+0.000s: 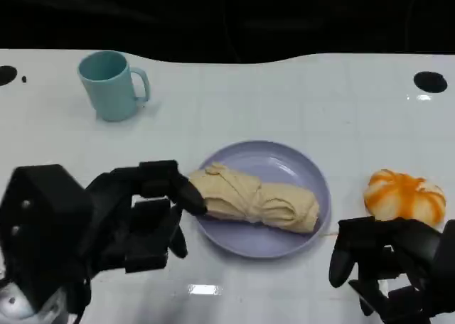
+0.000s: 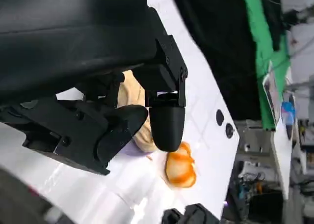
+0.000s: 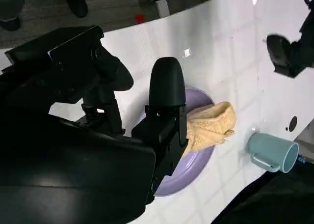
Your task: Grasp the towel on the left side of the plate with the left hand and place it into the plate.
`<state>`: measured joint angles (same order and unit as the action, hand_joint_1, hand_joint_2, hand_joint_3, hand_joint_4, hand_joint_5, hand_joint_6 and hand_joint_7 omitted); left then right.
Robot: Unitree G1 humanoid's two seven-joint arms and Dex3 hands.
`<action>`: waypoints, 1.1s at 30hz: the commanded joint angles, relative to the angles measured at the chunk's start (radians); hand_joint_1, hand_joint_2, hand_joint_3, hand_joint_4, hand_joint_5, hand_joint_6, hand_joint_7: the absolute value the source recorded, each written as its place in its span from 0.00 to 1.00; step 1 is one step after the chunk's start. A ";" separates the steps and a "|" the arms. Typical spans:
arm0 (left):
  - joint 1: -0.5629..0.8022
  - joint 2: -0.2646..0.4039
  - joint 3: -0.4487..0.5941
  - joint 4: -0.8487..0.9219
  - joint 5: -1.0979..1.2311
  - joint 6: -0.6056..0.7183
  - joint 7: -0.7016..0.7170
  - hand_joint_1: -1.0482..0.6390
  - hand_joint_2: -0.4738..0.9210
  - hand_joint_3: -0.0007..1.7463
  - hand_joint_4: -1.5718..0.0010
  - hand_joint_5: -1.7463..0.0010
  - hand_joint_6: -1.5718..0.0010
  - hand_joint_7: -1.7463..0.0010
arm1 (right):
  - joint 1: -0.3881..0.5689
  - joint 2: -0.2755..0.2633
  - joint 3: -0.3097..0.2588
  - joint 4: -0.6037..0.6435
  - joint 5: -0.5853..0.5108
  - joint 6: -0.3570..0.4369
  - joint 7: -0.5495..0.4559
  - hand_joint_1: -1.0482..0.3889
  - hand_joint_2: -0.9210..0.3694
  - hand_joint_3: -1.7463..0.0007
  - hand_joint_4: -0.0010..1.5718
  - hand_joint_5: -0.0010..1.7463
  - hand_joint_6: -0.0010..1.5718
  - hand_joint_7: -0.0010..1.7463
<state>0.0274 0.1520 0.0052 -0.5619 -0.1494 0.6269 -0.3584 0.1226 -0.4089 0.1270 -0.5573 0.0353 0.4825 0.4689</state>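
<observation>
The cream towel (image 1: pixel 252 198) lies bunched lengthwise across the lavender plate (image 1: pixel 284 160), resting inside the rim, its left end sticking out just past the plate's left edge. The left hand (image 1: pixel 146 210) sits just left of the plate, one fingertip touching or nearly touching the towel's left end; its fingers are nearly closed and hold nothing, so the towel is let go. In the left wrist view the fingers (image 2: pixel 167 123) stand slightly apart with the towel (image 2: pixel 131 94) seen between them, not pinched. The right hand (image 1: pixel 387 263) hovers over the table's near right, fingers loose and parted, grasping nothing. An orange-and-white striped ball (image 1: pixel 405 196) sits just beyond the right hand, right of the plate. A teal mug (image 1: pixel 108 84) stands upright at the far left, well apart from the plate. The tabletop (image 1: pixel 284 89) is white.
</observation>
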 commanded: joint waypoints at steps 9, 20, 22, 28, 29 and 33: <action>0.006 0.003 0.071 0.044 -0.184 0.196 0.012 0.56 0.70 0.77 0.48 0.00 0.55 0.02 | 0.001 -0.023 -0.028 0.004 0.017 -0.001 0.011 0.78 0.26 0.38 0.44 0.96 0.43 0.82; -0.052 0.007 0.147 0.110 -0.312 0.335 0.048 0.57 0.72 0.79 0.47 0.00 0.55 0.00 | 0.000 -0.022 -0.027 0.018 0.012 -0.014 0.007 0.78 0.25 0.39 0.44 0.96 0.43 0.82; -0.053 0.011 0.152 0.114 -0.323 0.333 0.044 0.57 0.72 0.79 0.47 0.00 0.56 0.00 | 0.000 -0.019 -0.026 0.023 0.014 -0.019 0.008 0.78 0.25 0.38 0.44 0.97 0.43 0.82; -0.055 0.038 0.140 0.120 -0.327 0.320 0.042 0.56 0.72 0.79 0.47 0.00 0.55 0.00 | 0.003 -0.020 -0.023 0.019 0.007 -0.016 0.002 0.78 0.26 0.38 0.44 0.97 0.43 0.82; -0.055 0.040 0.137 0.119 -0.325 0.321 0.047 0.56 0.72 0.79 0.47 0.00 0.55 0.00 | 0.003 -0.021 -0.022 0.019 0.005 -0.019 0.001 0.78 0.26 0.38 0.44 0.97 0.43 0.82; -0.054 0.046 0.129 0.118 -0.323 0.318 0.057 0.56 0.71 0.79 0.46 0.00 0.55 0.00 | 0.002 -0.019 -0.022 0.018 0.003 -0.015 0.000 0.78 0.26 0.38 0.44 0.97 0.43 0.82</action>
<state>-0.0229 0.1799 0.1344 -0.4470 -0.4766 0.9542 -0.3127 0.1238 -0.4171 0.1087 -0.5354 0.0395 0.4685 0.4740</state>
